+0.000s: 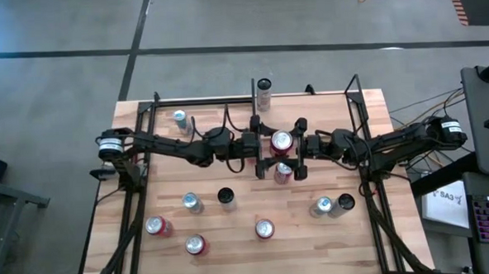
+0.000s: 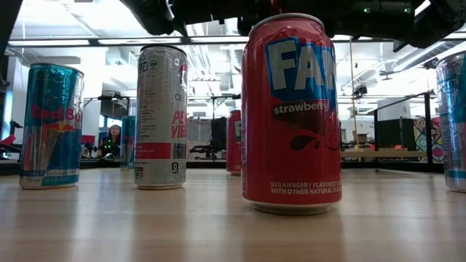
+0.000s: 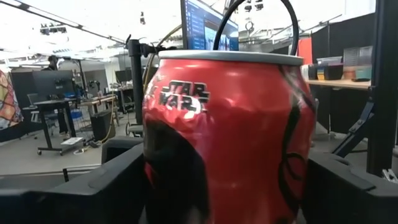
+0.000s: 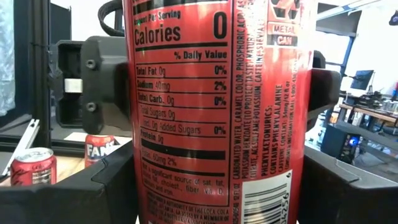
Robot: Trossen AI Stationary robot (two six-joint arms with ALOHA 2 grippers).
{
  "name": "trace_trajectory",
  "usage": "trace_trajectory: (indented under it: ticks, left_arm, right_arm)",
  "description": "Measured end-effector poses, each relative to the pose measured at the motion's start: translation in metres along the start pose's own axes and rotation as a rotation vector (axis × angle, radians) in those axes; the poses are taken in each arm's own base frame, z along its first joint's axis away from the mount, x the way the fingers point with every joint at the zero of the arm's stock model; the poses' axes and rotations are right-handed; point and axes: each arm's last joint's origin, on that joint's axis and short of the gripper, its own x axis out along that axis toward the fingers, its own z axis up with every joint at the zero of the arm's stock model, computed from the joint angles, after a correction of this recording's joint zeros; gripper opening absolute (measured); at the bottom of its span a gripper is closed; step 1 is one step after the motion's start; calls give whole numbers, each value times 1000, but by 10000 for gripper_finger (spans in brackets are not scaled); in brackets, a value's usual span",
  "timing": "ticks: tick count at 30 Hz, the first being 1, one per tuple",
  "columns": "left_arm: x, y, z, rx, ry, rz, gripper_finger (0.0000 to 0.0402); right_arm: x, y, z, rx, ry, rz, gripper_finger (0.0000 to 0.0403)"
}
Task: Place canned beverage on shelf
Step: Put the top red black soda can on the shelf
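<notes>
A red cola can is up in the air over the table's middle, between my two grippers. My right gripper comes from the table's right and is shut on the can. My left gripper comes from the left, its fingers standing close on either side of the same can. The shelf, a light-wood board in a black rod frame, shows far behind the cans in the low view. My right gripper pinches the can's side walls between its two fingers, low on the can. The fingers lie level, coming from the table's right. The can stands upright, lifted clear of the table. My left gripper's fingers lie close against the can's sides; I cannot tell whether they touch.
A red can stands on the table right under the grippers. Several more cans stand on the near half: a strawberry Fanta, a tall white can, a Red Bull. A tall silver can stands at the far edge.
</notes>
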Motion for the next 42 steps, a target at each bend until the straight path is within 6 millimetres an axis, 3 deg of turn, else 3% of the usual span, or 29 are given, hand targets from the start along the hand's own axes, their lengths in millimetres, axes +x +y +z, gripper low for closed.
trace_trajectory:
  ticks: [4, 14, 25, 30, 35, 42]
  left_arm:
    - [-1, 0, 0, 3, 3, 0, 286]
    - [-2, 0, -2, 1, 34, 1, 286]
    - [-18, 2, 27, 67, 86, 47, 286]
    - [-43, 0, 39, 122, 93, 123, 286]
    - [-82, -4, 52, 163, 93, 242, 286]
    - [-119, -13, 38, 116, 88, 287, 286]
  right_arm:
    - [0, 0, 0, -1, 3, 0, 295]
    - [0, 0, -2, 52, 26, -4, 343]
    - [4, -2, 9, 86, 28, -15, 360]
    - [10, -6, 26, 84, 152, -43, 361]
    - [17, -10, 50, 76, 303, -104, 361]
    - [33, -7, 82, 30, 273, -74, 361]
